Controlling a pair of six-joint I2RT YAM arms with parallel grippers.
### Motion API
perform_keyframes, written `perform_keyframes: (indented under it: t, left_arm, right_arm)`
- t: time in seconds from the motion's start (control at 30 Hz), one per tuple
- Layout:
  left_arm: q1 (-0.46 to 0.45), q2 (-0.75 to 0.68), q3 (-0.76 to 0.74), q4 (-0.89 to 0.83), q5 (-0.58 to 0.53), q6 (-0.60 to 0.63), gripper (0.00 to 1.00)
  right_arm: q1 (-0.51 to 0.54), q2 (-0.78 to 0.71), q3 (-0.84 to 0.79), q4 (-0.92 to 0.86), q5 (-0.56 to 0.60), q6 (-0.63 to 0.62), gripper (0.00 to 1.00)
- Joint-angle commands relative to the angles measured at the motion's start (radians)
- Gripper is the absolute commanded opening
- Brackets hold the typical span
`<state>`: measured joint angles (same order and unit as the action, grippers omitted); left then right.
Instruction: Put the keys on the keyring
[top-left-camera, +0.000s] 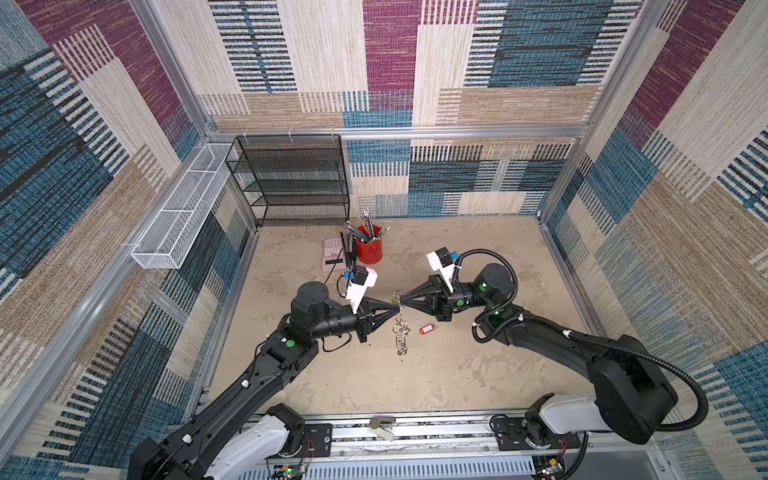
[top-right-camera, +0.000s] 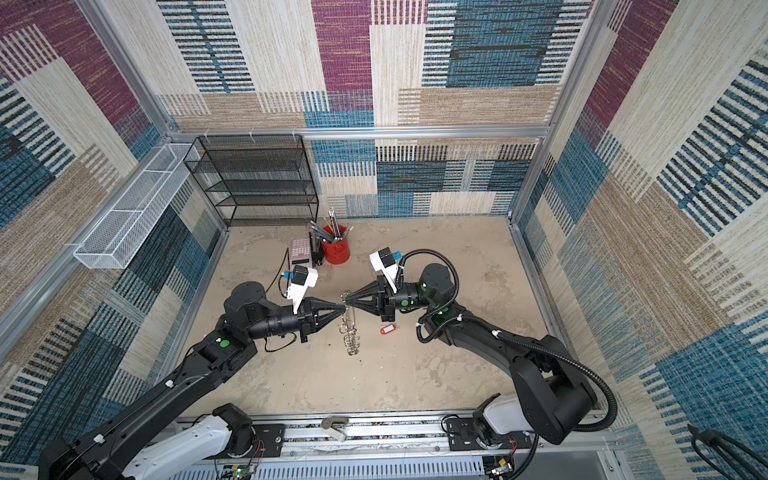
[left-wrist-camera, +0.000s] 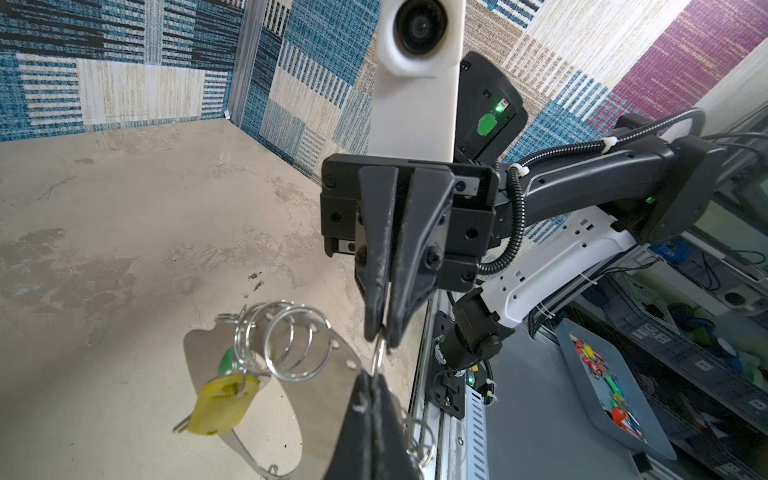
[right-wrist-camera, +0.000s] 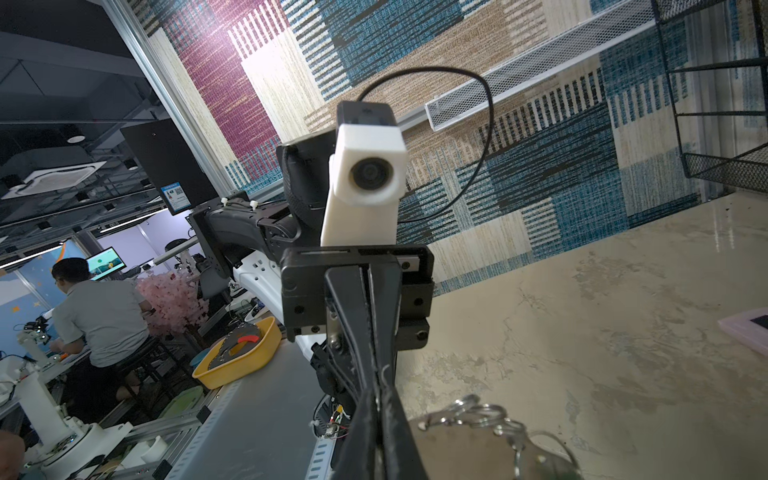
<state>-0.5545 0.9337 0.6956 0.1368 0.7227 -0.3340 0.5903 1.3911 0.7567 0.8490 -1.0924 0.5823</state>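
black left gripper (top-left-camera: 395, 308) and right gripper (left-wrist-camera: 381, 336) are clamped on one silver split ring (left-wrist-camera: 377, 353) of the grey curved-band keyring (top-left-camera: 401, 332), presumably to spread it; red-tagged silver key (top-left-camera: 428, 329) is laid on the beige table (top-left-camera: 457, 374) nearby.

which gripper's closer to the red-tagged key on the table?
Right. The right gripper has its body close by the red-tagged key in both top views. The left gripper is across the hanging keyring from it, farther off.
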Motion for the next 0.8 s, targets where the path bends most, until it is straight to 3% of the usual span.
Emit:
perform_keyframes:
  t: [0.0,0.27,0.6,0.77]
  left_arm:
    - [0.001,-0.001,0.007,0.040,0.007,0.012,0.00]
    - [0.001,0.023,0.018,0.034,0.029,0.006,0.00]
    - [0.001,0.038,0.022,0.033,0.035,0.003,0.14]
    - [0.001,0.041,0.021,0.037,0.040,-0.002,0.09]
  right_arm:
    - [0.001,0.003,0.003,0.039,-0.020,0.014,0.04]
    - [0.002,0.004,0.005,0.042,-0.021,0.016,0.00]
    - [0.002,0.003,0.002,0.042,-0.017,0.014,0.00]
    - [0.002,0.003,0.001,0.046,-0.016,0.017,0.00]
